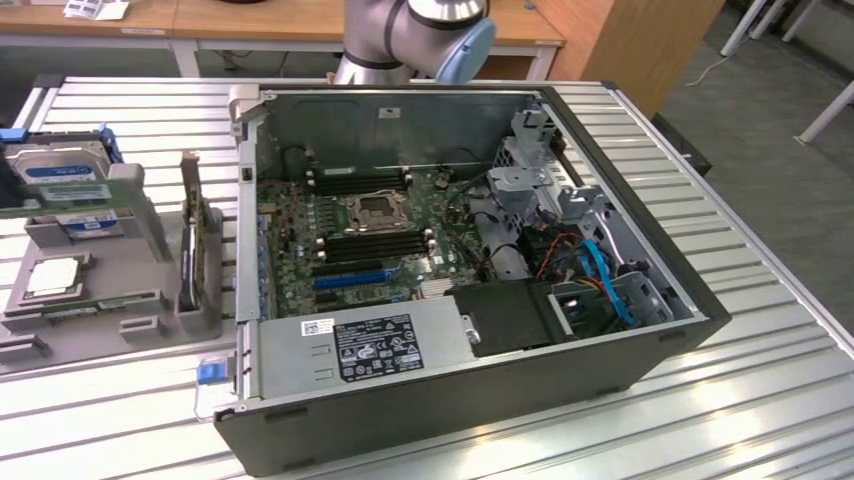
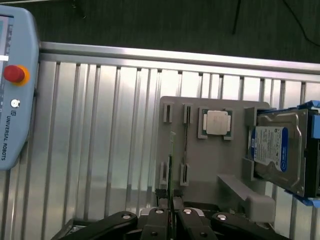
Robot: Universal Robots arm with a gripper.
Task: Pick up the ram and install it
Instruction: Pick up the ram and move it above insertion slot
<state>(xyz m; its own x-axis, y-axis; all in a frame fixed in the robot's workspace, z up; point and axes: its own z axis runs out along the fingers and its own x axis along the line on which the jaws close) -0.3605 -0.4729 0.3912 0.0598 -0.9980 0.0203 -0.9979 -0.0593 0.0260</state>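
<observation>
In the wrist view my gripper (image 2: pixel 170 214) is shut on the ram (image 2: pixel 171 170), a thin green stick seen edge-on that reaches out from between the black fingers (image 2: pixel 159 216). It hangs well above the grey parts tray (image 2: pixel 200 165), over the tray's narrow holding slots. The open computer case (image 1: pixel 467 270) lies on its side in the exterior view, with the motherboard's black memory slots (image 1: pixel 378 245) beside the processor socket (image 1: pixel 370 211). The arm's base (image 1: pixel 400 40) rises behind the case.
The tray (image 1: pixel 34 345) holds a hard drive (image 2: pixel 280 152), a square silvery processor (image 2: pixel 216 122), an upright dark expansion card (image 1: pixel 196 250) and a thin stick (image 2: pixel 185 145) in a slot. A teach pendant (image 2: pixel 15 85) lies on the slatted table (image 1: pixel 747 400). The power supply (image 1: pixel 367 345) fills the case's near corner.
</observation>
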